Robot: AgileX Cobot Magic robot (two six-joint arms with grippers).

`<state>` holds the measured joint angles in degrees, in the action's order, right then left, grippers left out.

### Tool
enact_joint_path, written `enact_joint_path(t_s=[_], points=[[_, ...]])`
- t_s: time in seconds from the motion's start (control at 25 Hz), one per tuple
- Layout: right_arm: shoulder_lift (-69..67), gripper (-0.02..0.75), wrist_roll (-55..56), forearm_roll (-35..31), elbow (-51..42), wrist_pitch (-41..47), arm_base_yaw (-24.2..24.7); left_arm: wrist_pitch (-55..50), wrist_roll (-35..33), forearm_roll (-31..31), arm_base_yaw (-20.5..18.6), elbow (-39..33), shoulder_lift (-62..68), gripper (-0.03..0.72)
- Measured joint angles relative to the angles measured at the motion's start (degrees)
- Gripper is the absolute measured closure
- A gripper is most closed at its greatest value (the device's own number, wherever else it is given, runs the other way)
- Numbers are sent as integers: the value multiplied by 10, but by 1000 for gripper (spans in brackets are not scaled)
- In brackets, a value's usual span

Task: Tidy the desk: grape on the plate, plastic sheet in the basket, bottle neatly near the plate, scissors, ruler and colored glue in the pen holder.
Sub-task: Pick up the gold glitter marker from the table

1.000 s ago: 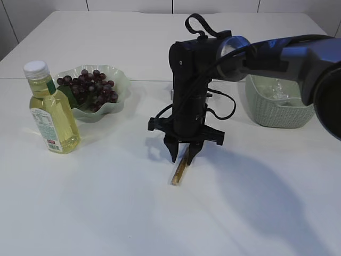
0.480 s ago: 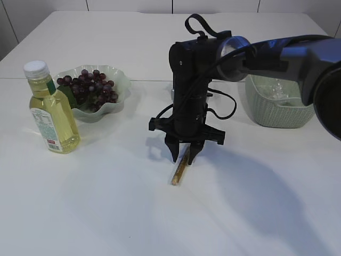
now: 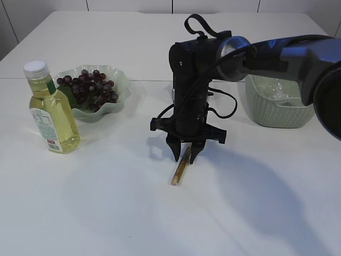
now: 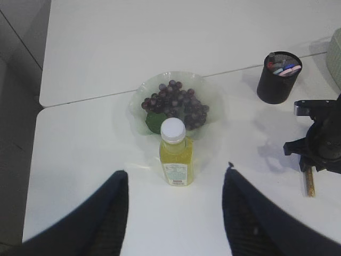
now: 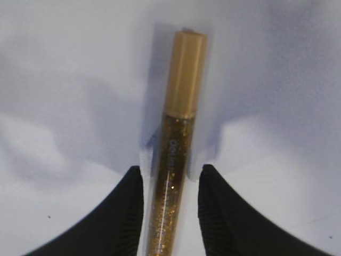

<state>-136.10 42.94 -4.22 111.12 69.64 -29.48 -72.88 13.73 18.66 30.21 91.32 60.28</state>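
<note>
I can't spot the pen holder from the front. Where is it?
The black pen holder shows only in the left wrist view, upper right, beyond the right gripper, right of the grape plate.

The right arm reaches in from the right edge of the table, its dark forearm running level toward the middle, then bending at the wrist so the last section hangs straight down. A cable loops off the top of the wrist housing and along its side. The right gripper point(image 3: 184, 153) points at the table, its tips down near the surface; in the wrist view its two black fingers point(image 5: 128, 213) stand partly apart, not pressed together. The left gripper point(image 4: 173, 213) hovers high above the table's left part, jaws spread wide with nothing between them, both dark fingers point(image 4: 101, 224) angled outward.
</note>
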Motion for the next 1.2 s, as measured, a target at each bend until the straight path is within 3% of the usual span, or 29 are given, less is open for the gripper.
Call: enact_joint_path(t_s=[0.28, 1.2], points=[[0, 497, 0, 2, 0, 0, 0, 0, 0, -2, 0, 0, 0, 272], [0, 498, 0, 7, 0, 0, 0, 0, 0, -4, 0, 0, 0, 272]])
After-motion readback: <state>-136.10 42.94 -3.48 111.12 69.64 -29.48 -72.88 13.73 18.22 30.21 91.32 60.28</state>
